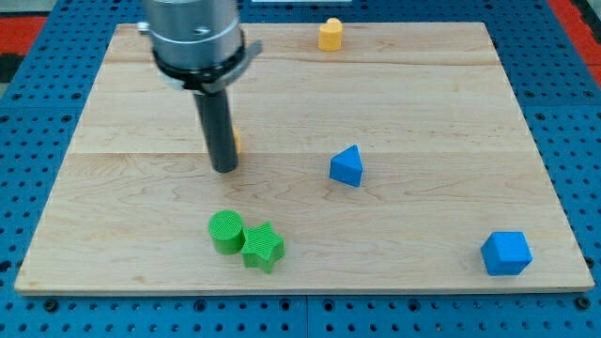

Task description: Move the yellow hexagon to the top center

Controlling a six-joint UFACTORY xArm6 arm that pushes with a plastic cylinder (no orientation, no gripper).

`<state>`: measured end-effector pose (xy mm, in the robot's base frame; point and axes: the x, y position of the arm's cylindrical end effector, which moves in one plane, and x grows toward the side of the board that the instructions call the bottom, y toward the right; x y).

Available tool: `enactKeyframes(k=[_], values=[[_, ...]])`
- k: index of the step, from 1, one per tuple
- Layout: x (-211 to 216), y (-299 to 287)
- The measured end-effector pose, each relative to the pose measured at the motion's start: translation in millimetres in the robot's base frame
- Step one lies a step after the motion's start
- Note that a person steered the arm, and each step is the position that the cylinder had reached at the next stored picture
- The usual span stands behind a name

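Note:
A yellow heart-shaped block (330, 35) stands near the view's top edge of the wooden board (423, 113), about at its middle. My tip (223, 170) rests on the board left of centre, well below and to the left of that block. A thin sliver of another yellow-orange block (238, 143) shows just right of the rod and is mostly hidden behind it; its shape cannot be made out.
A blue triangular block (346, 166) lies right of centre. A blue cube (506, 253) sits at the bottom right corner. A green cylinder (224, 231) and a green star (263, 248) touch each other just below my tip.

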<state>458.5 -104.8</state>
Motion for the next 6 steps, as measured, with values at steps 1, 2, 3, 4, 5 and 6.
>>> enactKeyframes(k=[1, 2, 3, 4, 5, 6], values=[[-23, 1], [-46, -3], [-66, -3], [-93, -3], [-117, -3], [-143, -10]])
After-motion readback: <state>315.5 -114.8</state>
